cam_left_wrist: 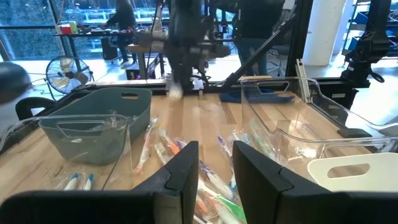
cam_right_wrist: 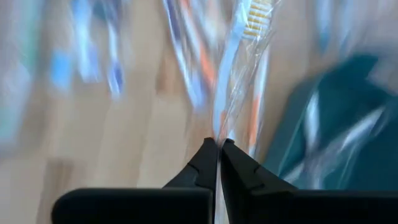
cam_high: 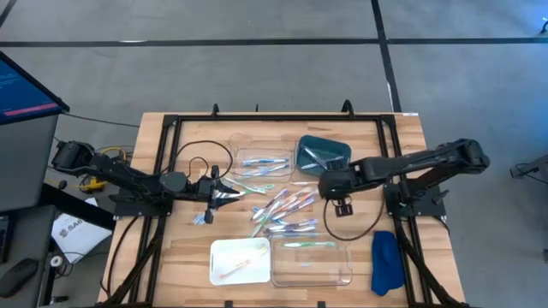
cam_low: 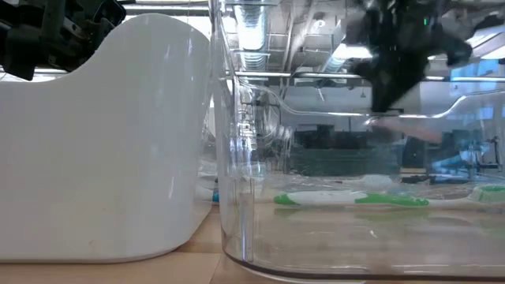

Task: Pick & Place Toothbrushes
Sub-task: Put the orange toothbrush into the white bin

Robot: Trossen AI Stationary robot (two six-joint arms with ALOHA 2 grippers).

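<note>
The right gripper [cam_right_wrist: 218, 144] hangs just beside the teal bin [cam_high: 324, 154], its jaws pinched together on the clear wrapper of a light-blue toothbrush [cam_right_wrist: 239, 43]. Many of the other toothbrushes [cam_high: 282, 210] lie scattered on the table between that bin and the clear tray [cam_high: 344, 272]. The left gripper [cam_left_wrist: 215, 163] waits at the pile's far side from the bin, jaws slightly apart and empty. Each brush looks light and stiff, but its film sleeve is slick and floppy, so a hold on the handle's middle seems safer than on loose wrapper.

we see motion blur over the toothbrushes [cam_right_wrist: 186, 56] in the right wrist view, clear tray [cam_low: 331, 237] cut off at the low view's edge
</note>
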